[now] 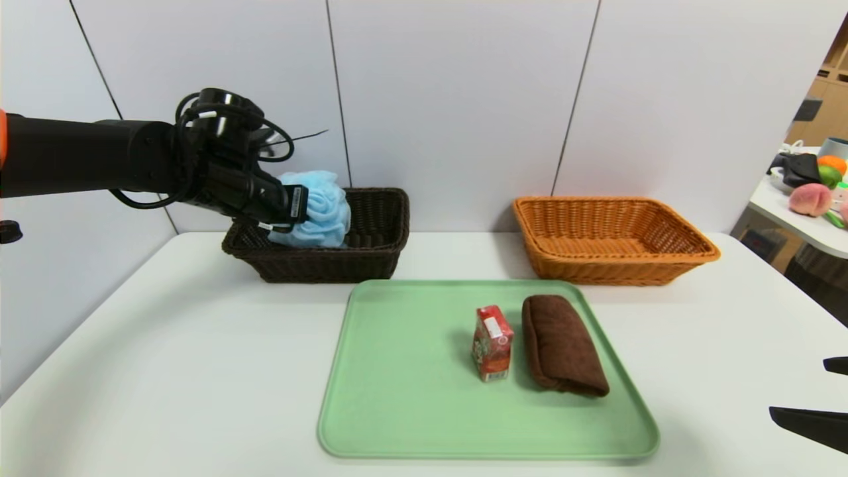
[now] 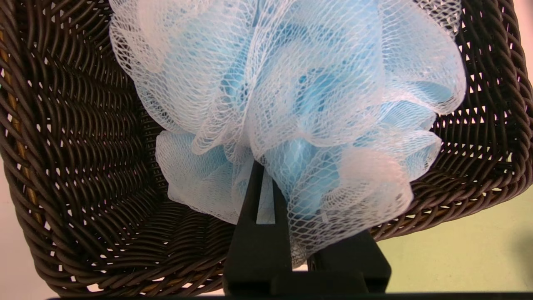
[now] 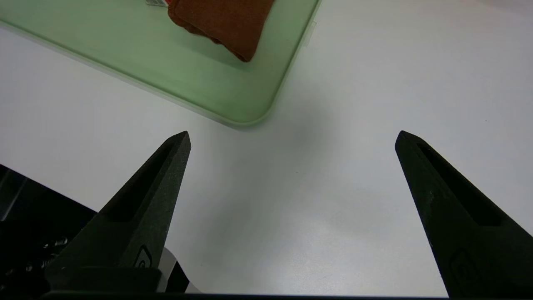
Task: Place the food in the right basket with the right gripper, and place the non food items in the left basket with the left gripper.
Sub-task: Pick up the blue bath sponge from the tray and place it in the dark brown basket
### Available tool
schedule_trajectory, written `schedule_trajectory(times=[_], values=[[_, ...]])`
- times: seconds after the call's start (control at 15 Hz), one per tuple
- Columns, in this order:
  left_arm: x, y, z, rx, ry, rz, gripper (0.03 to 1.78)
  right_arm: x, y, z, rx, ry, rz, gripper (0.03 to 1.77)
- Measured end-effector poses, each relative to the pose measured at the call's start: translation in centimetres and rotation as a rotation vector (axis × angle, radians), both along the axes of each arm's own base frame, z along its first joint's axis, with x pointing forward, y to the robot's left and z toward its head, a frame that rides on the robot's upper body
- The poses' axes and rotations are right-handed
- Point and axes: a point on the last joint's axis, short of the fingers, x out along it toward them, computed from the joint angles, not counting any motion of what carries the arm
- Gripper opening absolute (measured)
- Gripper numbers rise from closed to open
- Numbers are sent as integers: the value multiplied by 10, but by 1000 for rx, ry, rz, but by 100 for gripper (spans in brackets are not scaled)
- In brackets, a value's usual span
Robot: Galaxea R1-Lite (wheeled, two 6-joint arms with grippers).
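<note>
Clamped together on the light-blue mesh bath puff [image 1: 317,209], the left gripper's [image 2: 266,196] jaws pinch a fold of netting, and the puff hangs over the left basket; whether it touches the wicker floor cannot be told. The right gripper [image 3: 291,139] has its jaws spread wide with nothing between them, low at the near right edge of the scene, above bare tabletop just off the tray's near right corner.

The white table [image 1: 165,358] carries everything. On it, near centre, lies the green tray [image 1: 411,397]. Beyond the tray's far left corner stands the left basket [image 1: 371,255], dark brown wicker, with the left gripper reaching in from the left over its left end. Beyond the tray's far right corner stands the right basket [image 1: 616,265], orange-tan wicker, well apart from the dark one, holding nothing that shows.

On the right half of the tray lies the brown rolled towel [image 1: 562,344], its length running near to far. Just to its left, close beside it but not touching, stands the red drink carton [image 1: 492,343], upright, a white patch on its top. In the right wrist view only the near end of the towel and a sliver of the carton show at the tray's far part.
</note>
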Motion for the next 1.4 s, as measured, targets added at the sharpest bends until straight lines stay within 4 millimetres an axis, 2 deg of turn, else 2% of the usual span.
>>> schedule_trajectory(times=[1.4], values=[[-2,2,2,2,5,-1,16,-2,0,0,4,-6,-2,170]])
